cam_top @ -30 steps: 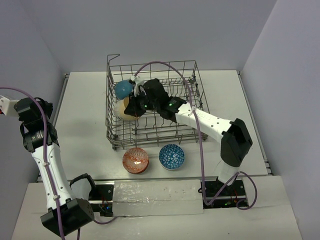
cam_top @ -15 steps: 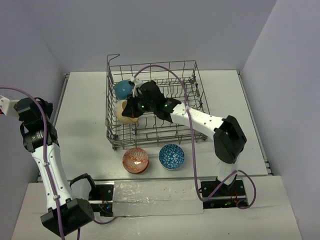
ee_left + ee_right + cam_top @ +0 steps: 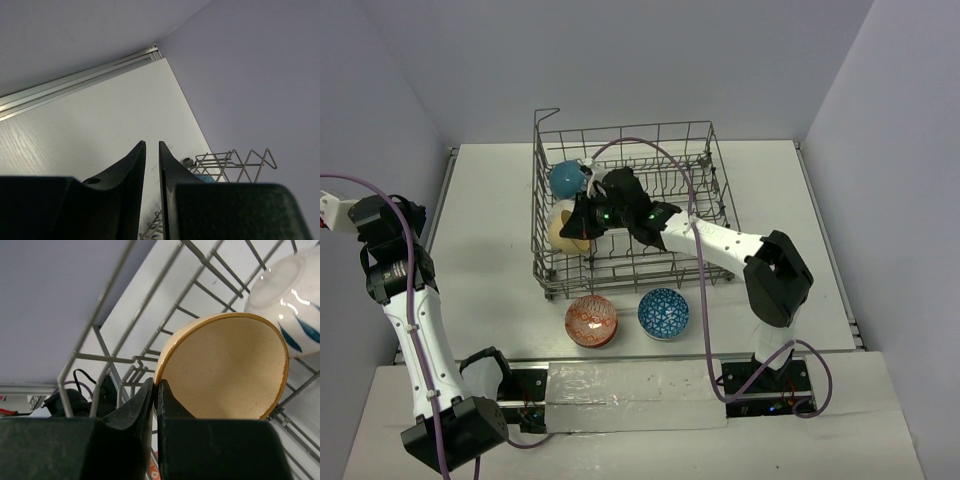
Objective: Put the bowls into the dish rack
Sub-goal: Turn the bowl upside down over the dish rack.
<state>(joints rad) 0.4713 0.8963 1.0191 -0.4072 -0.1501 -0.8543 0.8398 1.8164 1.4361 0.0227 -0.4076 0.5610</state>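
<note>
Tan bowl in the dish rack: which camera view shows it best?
Right wrist view: the tan bowl looms large, its rim pinched in the right claw. Top external shows it small, partly hidden by that claw. Left wrist view misses it.

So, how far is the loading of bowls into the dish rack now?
About halfway. Done: one blue bowl and one white bowl with blue marks sit in the dish rack. In hand: the right hand is shut on the rim of a tan bowl, inside the rack. Left: a red patterned bowl and a blue patterned bowl sit on the table before the rack. The left hand is empty.
</note>
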